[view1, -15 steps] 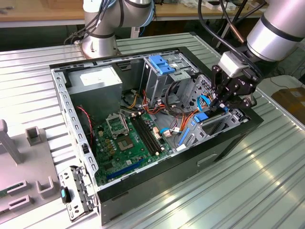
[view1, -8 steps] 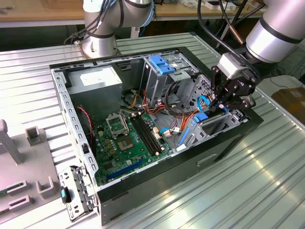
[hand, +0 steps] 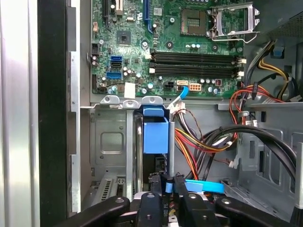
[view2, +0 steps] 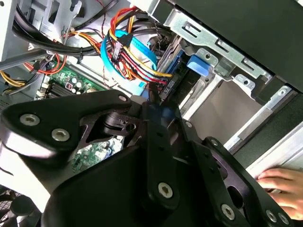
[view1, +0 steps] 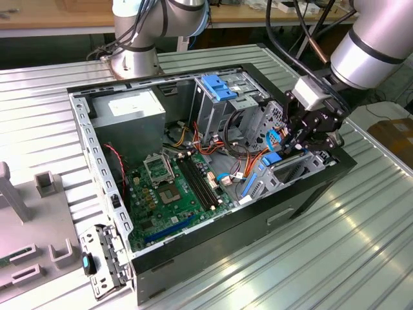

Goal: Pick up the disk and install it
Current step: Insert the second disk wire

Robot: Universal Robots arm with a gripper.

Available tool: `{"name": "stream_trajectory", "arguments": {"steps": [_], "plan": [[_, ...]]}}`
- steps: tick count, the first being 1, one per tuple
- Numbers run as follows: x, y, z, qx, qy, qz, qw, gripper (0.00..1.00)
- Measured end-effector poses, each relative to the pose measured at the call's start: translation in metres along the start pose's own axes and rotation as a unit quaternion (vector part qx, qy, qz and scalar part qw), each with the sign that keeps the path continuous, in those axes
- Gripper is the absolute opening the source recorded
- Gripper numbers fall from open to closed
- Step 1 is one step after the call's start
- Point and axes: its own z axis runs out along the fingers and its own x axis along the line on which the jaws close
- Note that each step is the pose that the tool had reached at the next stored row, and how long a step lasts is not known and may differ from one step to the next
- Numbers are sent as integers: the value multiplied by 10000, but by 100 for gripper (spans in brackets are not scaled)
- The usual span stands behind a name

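1. One disk (hand: 155,137) stands on edge in the metal bay (hand: 111,142) at the edge of the open computer case (view1: 310,194), its blue rail showing in the first wrist view; you see the same blue at the bay in the exterior view.
2. Your gripper (view1: 298,143) is right at the disk's end, beside the coloured cables (view2: 135,61); whether its fingers grip the disk, you cannot tell.
3. Beyond lies the green board (view1: 177,194); a person's hand (view2: 281,187) rests by the case.
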Motion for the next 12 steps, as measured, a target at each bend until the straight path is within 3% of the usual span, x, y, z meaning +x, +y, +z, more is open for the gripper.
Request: {"name": "stream_trajectory", "arguments": {"steps": [1,2,3,5,7,12], "plan": [[-3,-1,-35,0,-3,1,10000,24],[-13,-8,-141,0,0,0,10000,24],[-15,-10,-161,0,0,0,10000,24],[-15,-10,-162,0,0,0,10000,22],[-15,-10,-163,0,0,0,10000,11],[-15,-11,-164,0,0,0,10000,11]]}}
